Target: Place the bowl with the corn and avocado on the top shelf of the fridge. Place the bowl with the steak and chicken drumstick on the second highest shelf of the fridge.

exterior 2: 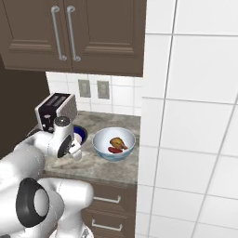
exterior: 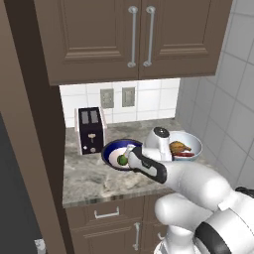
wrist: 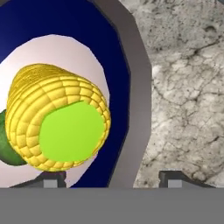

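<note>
Over bowl rim point(wrist: 135, 87), tool point(wrist: 111, 178) seemingly astride

corn point(wrist: 57, 124): I see yellow kernels, lime-green cut end
bowl with the corn and avocado point(wrist: 124, 65): dark blue, white inside
tabletop point(wrist: 188, 87): mottled grey-beige stone
toaster point(exterior: 90, 130): black and white

Arm covers right part of dark blue bowl point(exterior: 115, 147); avocado point(wrist: 8, 148) mostly behind corn point(wrist: 57, 122); steak point(exterior 2: 113, 149) tiny.

Counter point(wrist: 183, 87) mottled grey stone; corn point(wrist: 57, 118) bumpy; cabinets point(exterior: 129, 34) dark wood.
</note>
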